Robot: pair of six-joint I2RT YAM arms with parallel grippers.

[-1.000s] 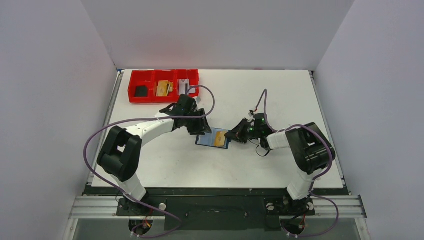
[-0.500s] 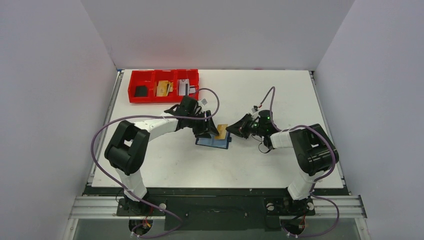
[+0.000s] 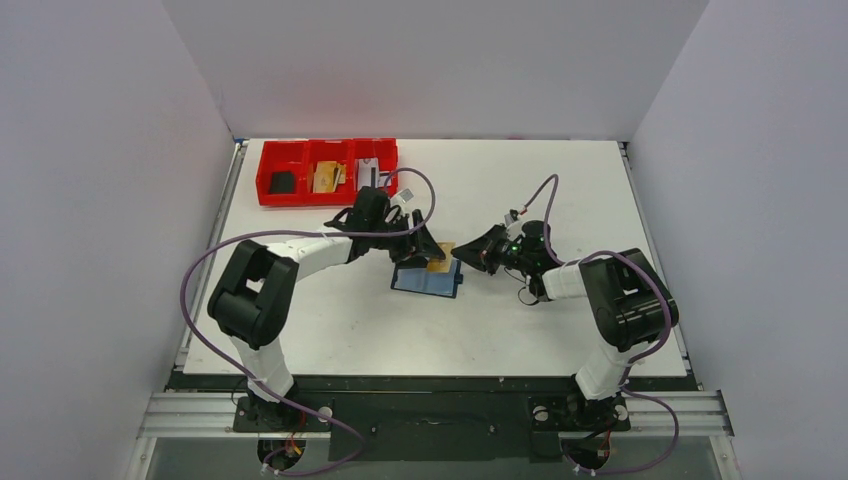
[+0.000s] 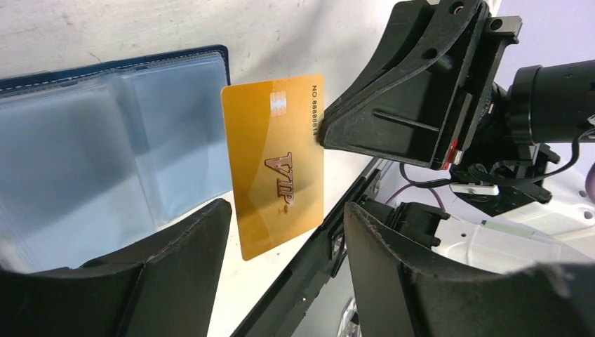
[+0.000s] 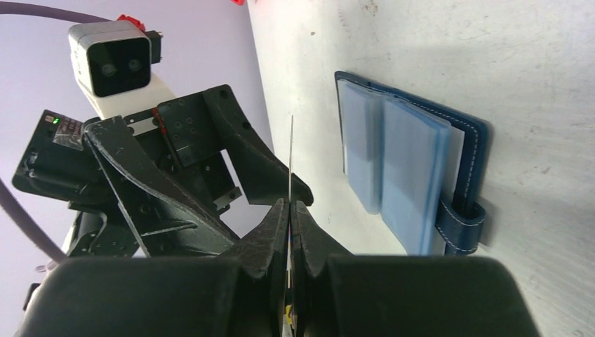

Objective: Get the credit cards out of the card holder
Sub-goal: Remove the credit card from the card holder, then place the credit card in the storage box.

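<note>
Right claw (image 5: 289, 207) clamped on gold card (image 4: 277, 168), clear of wallet (image 5: 414, 140) lying open below it. Left claw (image 4: 284, 225) spread apart around card, not gripping. Wallet looks empty; handover, drop-off left.

Gold VIP card (image 4: 277, 165): clear of the pockets, upright, one edge pinched in the right gripper (image 5: 290, 207), standing between the left gripper's (image 4: 284, 217) spread fingers. Navy card holder (image 5: 414, 161): open flat beneath them, blue-grey sleeves upward.
</note>
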